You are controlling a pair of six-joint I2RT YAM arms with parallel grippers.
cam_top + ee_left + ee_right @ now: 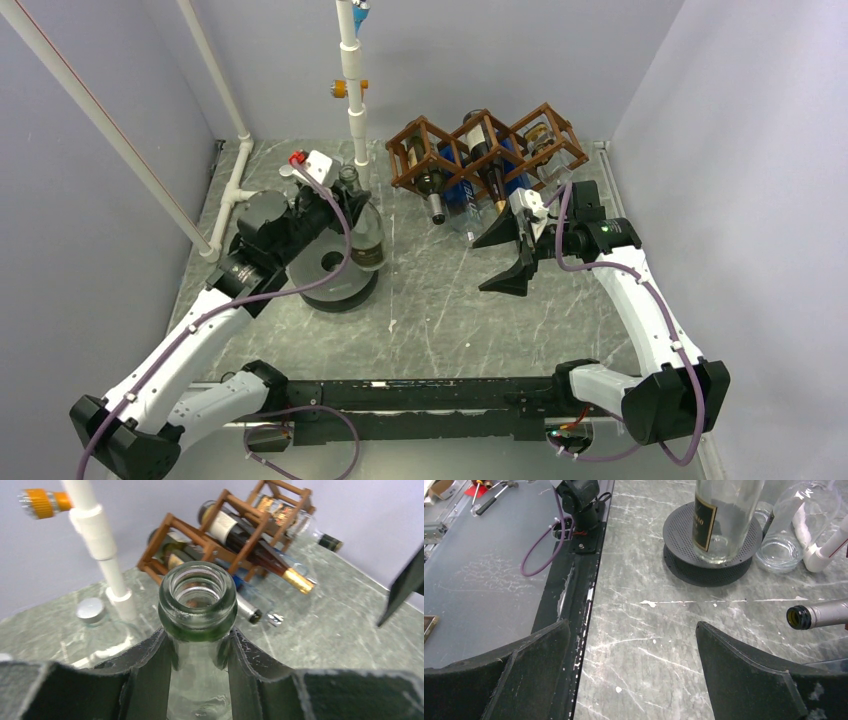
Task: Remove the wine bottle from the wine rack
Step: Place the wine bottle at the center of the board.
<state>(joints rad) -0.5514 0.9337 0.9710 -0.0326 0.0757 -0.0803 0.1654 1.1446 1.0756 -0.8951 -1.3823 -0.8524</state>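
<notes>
Two grippers: left gripper [338,200] clenched on upright clear bottle [367,240], left side; right gripper [482,267] wide open, empty, just near of wine rack [420,150]; racked wine bottle [492,170], neck pointing near, toward it.

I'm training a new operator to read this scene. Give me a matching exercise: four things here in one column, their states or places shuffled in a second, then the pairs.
1 left tool
2 right tool
3 wine rack
4 dark round stand

A open above the tabletop
B holding bottles lying down
C shut on the clear bottle's neck
D beneath the upright clear bottle

Pairs: 1-C, 2-A, 3-B, 4-D
</notes>
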